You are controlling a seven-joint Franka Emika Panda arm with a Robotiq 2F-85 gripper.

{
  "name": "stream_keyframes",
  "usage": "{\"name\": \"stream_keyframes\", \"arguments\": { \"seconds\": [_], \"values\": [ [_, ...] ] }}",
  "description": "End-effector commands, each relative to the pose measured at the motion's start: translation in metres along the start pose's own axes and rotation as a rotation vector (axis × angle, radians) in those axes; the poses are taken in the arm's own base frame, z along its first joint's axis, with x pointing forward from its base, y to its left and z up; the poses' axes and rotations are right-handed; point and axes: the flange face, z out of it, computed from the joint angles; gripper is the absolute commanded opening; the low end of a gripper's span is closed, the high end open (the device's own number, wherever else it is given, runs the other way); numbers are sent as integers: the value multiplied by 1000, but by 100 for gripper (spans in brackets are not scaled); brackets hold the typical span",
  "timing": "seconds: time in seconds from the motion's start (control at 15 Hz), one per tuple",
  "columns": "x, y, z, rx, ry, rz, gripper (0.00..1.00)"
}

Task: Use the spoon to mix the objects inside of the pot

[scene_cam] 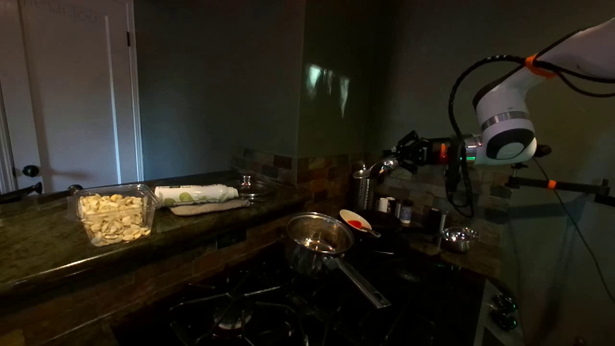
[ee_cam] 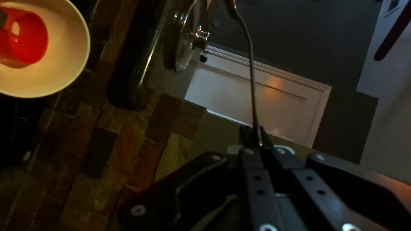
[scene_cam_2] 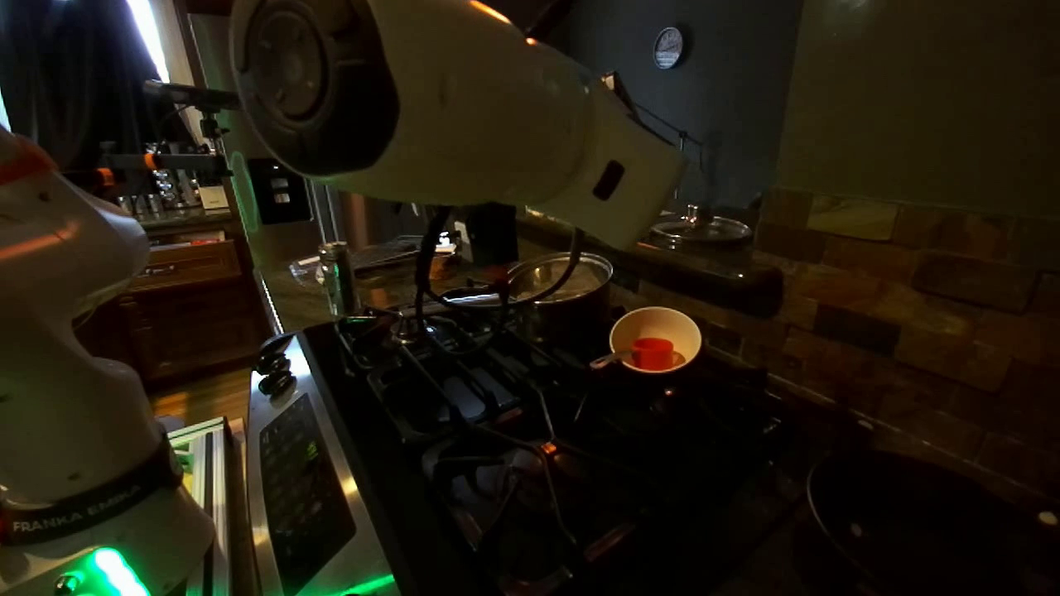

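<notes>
The silver pot (scene_cam: 299, 254) stands on the stove, its handle toward the front; it also shows in an exterior view behind the arm (scene_cam_2: 571, 319). Its inside looks shiny, and I cannot tell what lies in it. My gripper (ee_cam: 257, 138) is shut on the thin metal handle of the spoon (ee_cam: 252, 77). The spoon's far end is cut off at the top of the wrist view. In an exterior view my gripper (scene_cam: 396, 153) is above and behind the pot, apart from it, with the spoon (scene_cam: 384, 166) pointing toward the utensil holder (scene_cam: 363, 192).
A white bowl (scene_cam: 347, 216) holding a red measuring cup (scene_cam: 354, 224) sits beside the pot. A clear tub of pale pieces (scene_cam: 115, 218), a white package (scene_cam: 194, 194) and a glass lid (scene_cam: 252, 190) lie on the raised counter. A small metal bowl (scene_cam: 459, 238) stands at right.
</notes>
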Motion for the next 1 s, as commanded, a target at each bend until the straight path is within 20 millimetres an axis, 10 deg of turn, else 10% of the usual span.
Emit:
{"name": "stream_keyframes", "arguments": {
  "seconds": [0.0,0.93],
  "values": [
    [-1,-1,0,9,7,-10,3],
    [-106,-92,68,6,-218,-697,1]
  ]
}}
